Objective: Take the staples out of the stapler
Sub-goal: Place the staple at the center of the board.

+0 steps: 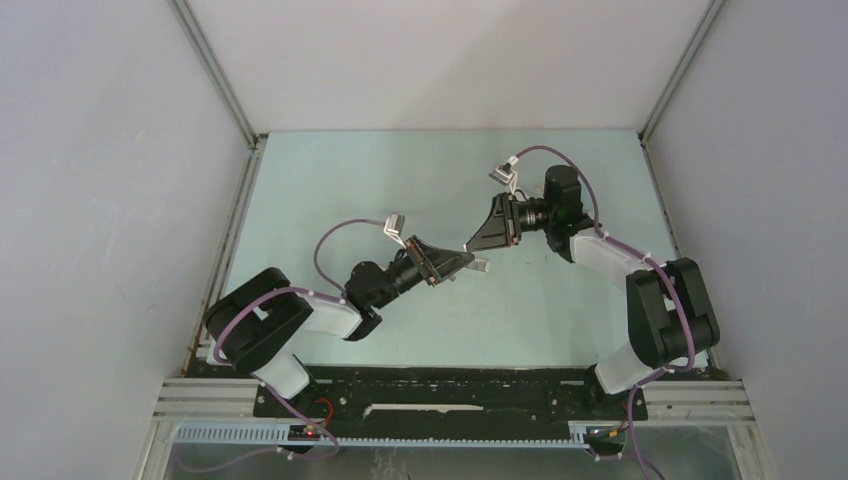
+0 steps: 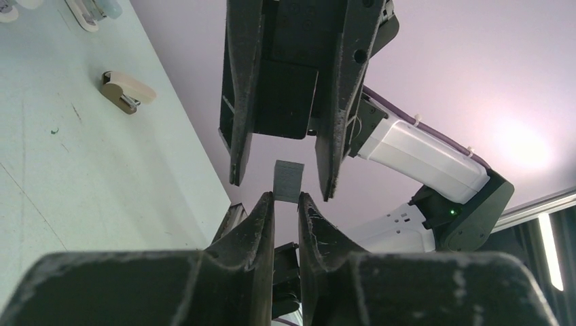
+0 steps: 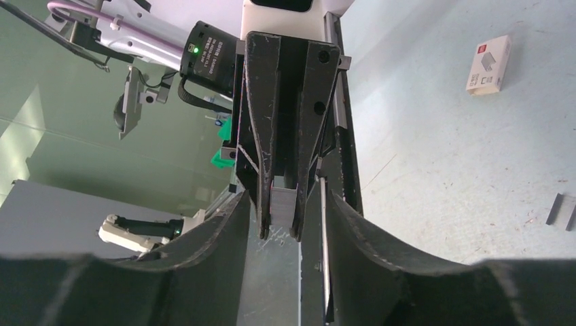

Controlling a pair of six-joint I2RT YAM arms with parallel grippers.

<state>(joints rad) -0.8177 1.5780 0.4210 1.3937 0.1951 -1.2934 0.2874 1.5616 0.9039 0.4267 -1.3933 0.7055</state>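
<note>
My left gripper point(image 2: 286, 198) is shut on a short grey strip of staples point(image 2: 288, 178) and holds it above the table. The strip's free end sticks out past the fingertips. My right gripper point(image 3: 286, 202) is open. Its fingers stand on either side of the strip without touching it. In the right wrist view the strip point(image 3: 284, 200) sits between the left gripper's fingers point(image 3: 263, 204). In the top view the two grippers meet tip to tip mid-table, left point(image 1: 466, 262) and right point(image 1: 472, 243). A beige mini stapler point(image 2: 128, 91) lies on the table, apart from both grippers.
A small white box with dark marks point(image 3: 489, 64) lies on the table. One loose grey staple strip lies near it. More staplers show partly at the far corner point(image 2: 85, 13). Grey walls enclose the pale green table point(image 1: 400, 180).
</note>
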